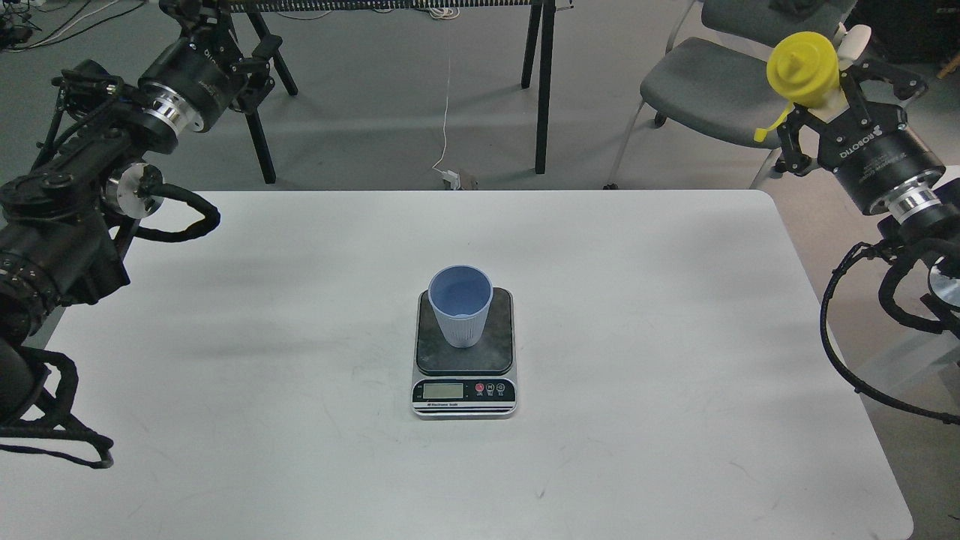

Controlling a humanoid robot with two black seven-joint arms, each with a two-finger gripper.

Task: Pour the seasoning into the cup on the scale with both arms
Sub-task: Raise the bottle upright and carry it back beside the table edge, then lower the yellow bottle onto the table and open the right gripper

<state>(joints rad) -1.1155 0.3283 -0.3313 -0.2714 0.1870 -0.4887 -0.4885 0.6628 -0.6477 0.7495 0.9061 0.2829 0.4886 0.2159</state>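
The yellow seasoning bottle (804, 69) is gripped in the right hand (825, 105), held up off to the right, well apart from the blue cup (460, 315) on the scale (465, 352) mid-desk (225, 375). So I'd say pouring hasn't started; next it needs carrying over and tipping. The left hand's (251, 71) open. Chair (712, 86) and grey floor behind.

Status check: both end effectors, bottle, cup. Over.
Right end effector shut on seasoning bottle, raised off table's right edge. Left end effector raised far left, open. Cup upright on scale; path clear.
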